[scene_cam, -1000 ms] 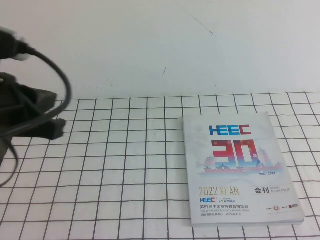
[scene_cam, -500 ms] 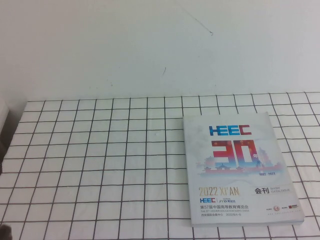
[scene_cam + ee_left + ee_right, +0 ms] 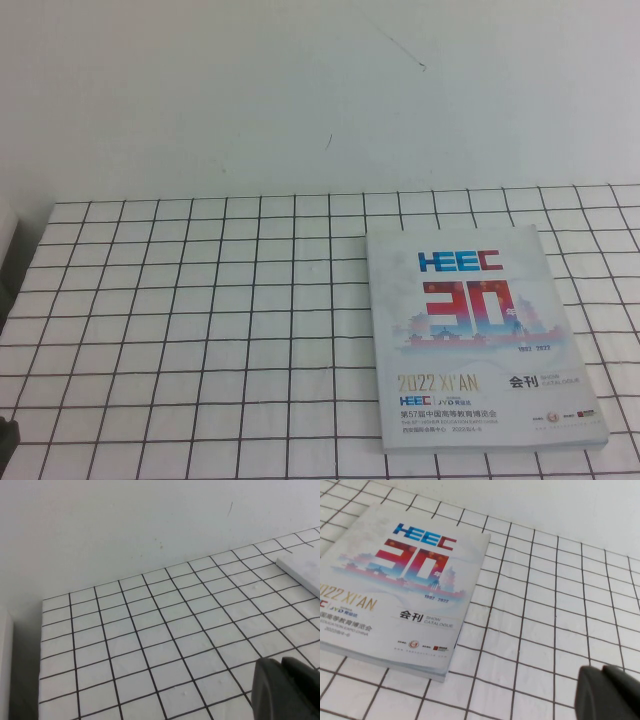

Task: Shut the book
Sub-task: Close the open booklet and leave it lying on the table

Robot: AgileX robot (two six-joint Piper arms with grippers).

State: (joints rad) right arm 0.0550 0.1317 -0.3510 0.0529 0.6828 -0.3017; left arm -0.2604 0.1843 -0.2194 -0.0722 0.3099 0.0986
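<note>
smooth paper book (image 3: 480, 340), matt table (image 3: 200, 330), matt dark left claw (image 3: 283, 672), right claw (image 3: 603, 677)

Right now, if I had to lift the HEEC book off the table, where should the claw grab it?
Probably its right long edge, coming in low from the robot's right. The book lies closed and flat, cover up, so only its thin edges offer a pinch. The right claw hangs on that side; the left claw hangs over the table's left part.
</note>
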